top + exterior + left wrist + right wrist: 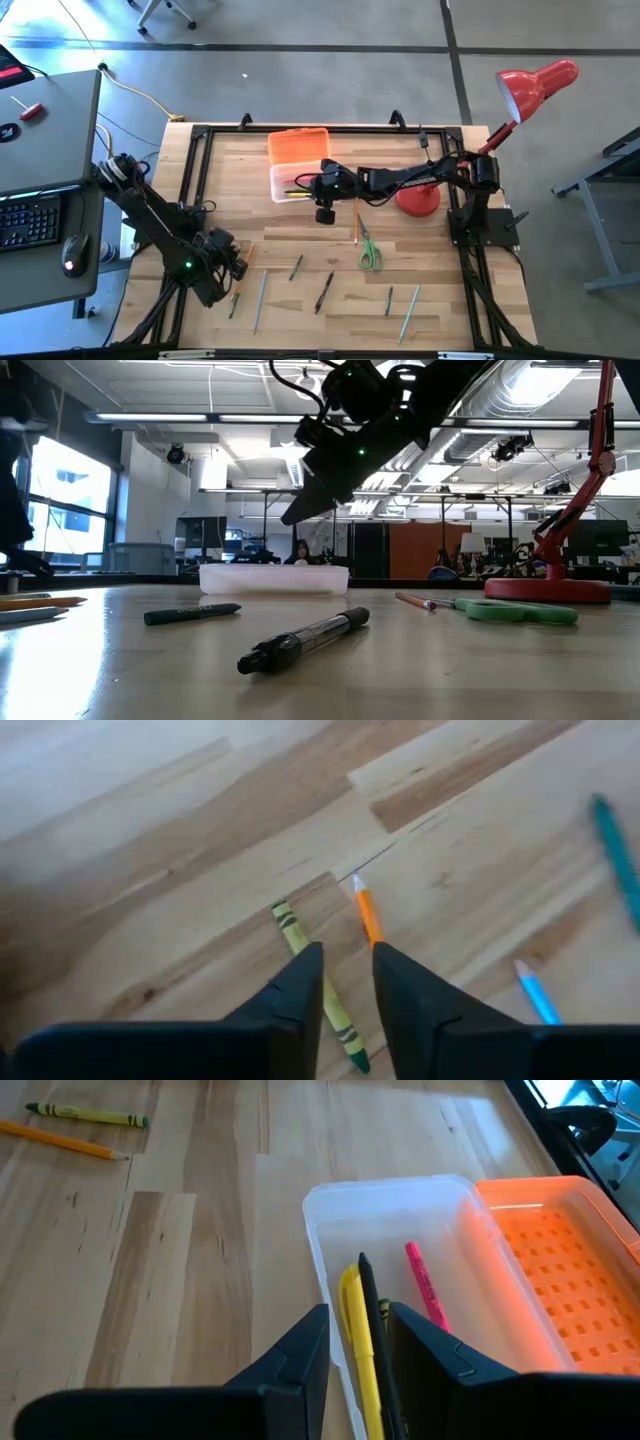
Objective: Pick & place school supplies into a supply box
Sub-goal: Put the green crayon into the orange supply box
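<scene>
The clear supply box (290, 182) sits on the table's far side, with its orange lid (298, 145) open behind it. A yellow marker (355, 1330), a black pen (368, 1295) and a pink marker (425, 1285) lie in it. My right gripper (358, 1342) hangs over the box's near-right part, open by a narrow gap and clear of the box (275, 578). My left gripper (348, 970) is low over the table's near-left part, also narrowly open. An orange pencil (367, 912) and a yellow-green crayon (300, 940) lie under its fingertips. Green scissors (371, 252) lie right of centre.
A red lamp stands with its base (418, 198) right of the box and its head (535, 85) off the far-right corner. An orange pencil (355, 225) lies by the scissors. Several pens lie along the near side, among them a black pen (305, 640) and a green one (192, 614).
</scene>
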Controlling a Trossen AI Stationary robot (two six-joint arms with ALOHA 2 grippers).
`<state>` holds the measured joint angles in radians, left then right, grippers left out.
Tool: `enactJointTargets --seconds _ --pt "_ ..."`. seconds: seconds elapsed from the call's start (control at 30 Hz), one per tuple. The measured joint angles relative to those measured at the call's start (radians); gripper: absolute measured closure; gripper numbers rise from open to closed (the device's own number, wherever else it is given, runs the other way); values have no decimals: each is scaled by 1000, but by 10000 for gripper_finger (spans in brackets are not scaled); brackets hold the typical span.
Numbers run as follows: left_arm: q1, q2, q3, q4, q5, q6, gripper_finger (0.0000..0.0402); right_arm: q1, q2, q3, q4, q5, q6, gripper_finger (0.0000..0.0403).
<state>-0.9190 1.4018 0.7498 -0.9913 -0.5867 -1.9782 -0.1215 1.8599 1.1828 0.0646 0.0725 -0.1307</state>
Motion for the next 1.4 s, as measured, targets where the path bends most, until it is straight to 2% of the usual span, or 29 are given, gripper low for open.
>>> enactJointTargets --seconds 0.1,0.27,0.63,0.73,1.13,1.3,1.4 --pt "13 51 0 1 26 -13 260 0 0 0 -6 -13 -2 320" --pt "58 156 0 22 30 -43 260 0 0 0 -6 -16 -1 320" --pt "64 362 7 118 16 -243 307 0 0 0 -8 -16 0 320" --pt "62 411 10 116 -32 -304 322 0 0 0 -8 -18 17 320" --pt "67 419 24 94 -61 -313 340 0 0 0 -12 -20 36 320" --pt "116 361 96 -117 -206 -350 344 18 -16 -1 -26 -5 40 320" --pt "165 291 96 -148 -264 -310 344 45 -59 -1 -48 30 13 320"
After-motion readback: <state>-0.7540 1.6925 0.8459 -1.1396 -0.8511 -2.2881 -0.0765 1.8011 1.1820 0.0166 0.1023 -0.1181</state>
